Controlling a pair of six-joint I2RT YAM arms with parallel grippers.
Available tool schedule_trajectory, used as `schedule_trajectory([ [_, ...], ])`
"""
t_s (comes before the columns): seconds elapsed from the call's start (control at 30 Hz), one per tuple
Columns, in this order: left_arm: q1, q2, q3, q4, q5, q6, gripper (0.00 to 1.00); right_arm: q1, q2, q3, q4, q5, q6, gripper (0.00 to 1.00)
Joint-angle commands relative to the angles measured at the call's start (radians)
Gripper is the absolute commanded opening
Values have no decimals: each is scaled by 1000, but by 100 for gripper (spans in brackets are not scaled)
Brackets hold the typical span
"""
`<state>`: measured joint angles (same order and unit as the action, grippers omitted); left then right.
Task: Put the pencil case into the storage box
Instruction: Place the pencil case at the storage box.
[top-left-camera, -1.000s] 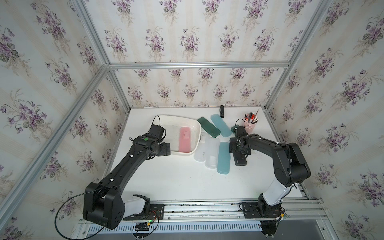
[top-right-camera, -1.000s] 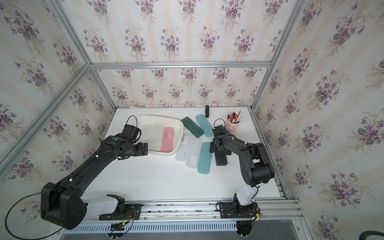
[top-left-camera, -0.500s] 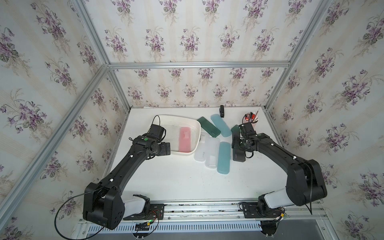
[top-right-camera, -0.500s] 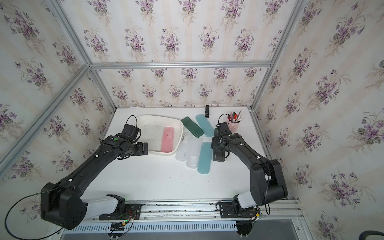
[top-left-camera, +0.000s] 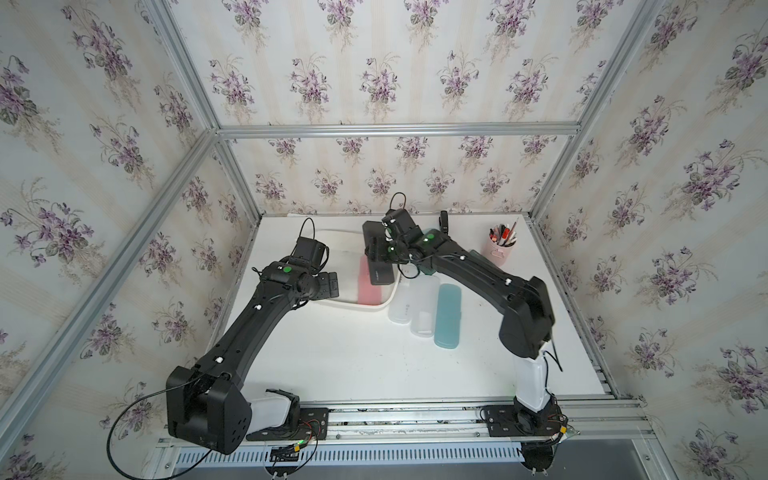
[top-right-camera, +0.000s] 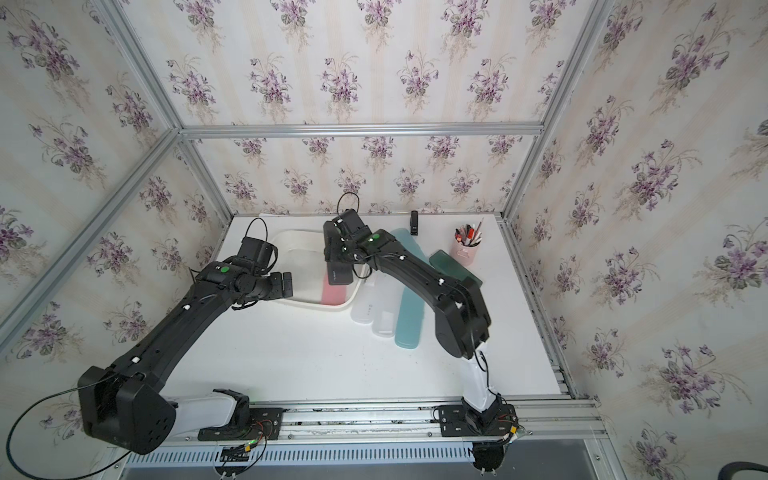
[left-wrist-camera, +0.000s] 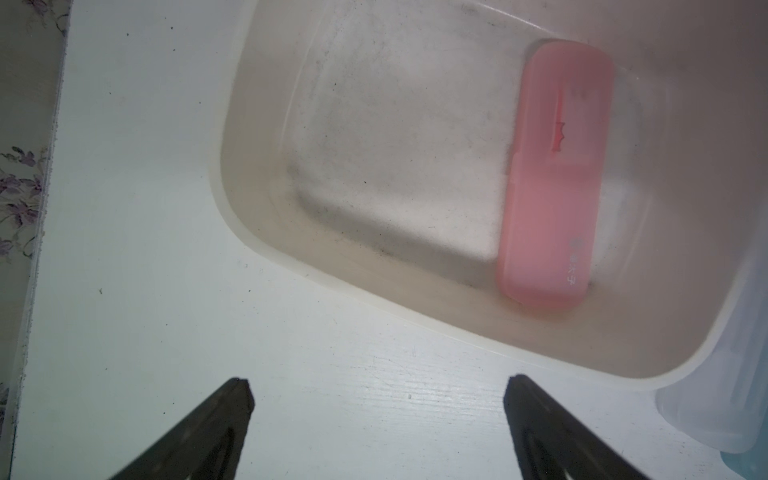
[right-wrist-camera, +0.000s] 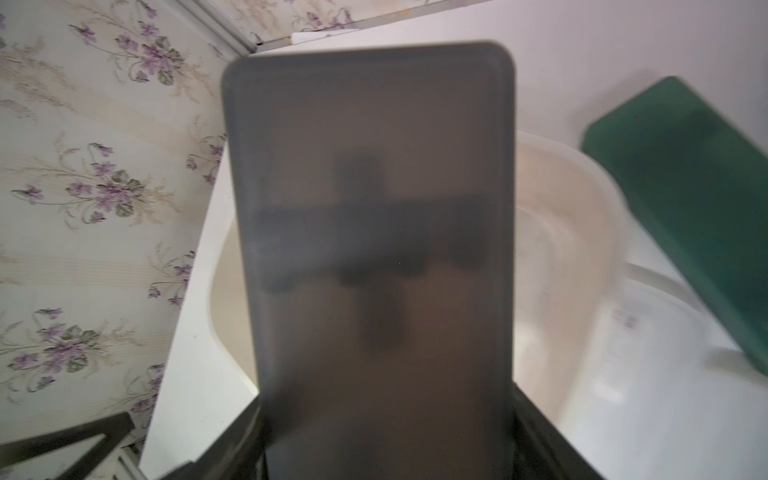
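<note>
A dark grey translucent pencil case hangs above the right end of the white storage box, and my right gripper is shut on its sides. From the right wrist, the case fills the middle of the view between the fingers, with the box below it. A pink pencil case lies inside the box along its right wall, also in the left wrist view. My left gripper stands open and empty over the table beside the box's rim.
Two clear pencil cases and a teal one lie side by side right of the box. A dark green case and a light teal case lie further back. A pink pen cup stands at the back right.
My right arm has lifted the dark pencil case off the table right of the teal case and carried it left, over the storage box. The left arm has risen a little.
</note>
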<state>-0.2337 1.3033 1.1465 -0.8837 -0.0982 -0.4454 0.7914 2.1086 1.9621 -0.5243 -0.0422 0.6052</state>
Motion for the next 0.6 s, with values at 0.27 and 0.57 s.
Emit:
schedule_trajectory([
  [0.27, 84, -30, -27, -16, -7, 30, 100, 59, 312, 262, 111, -64, 135, 60],
  [0.57, 97, -23, -51, 8, 8, 56, 100, 65, 443, 265, 191, -62, 195, 60],
])
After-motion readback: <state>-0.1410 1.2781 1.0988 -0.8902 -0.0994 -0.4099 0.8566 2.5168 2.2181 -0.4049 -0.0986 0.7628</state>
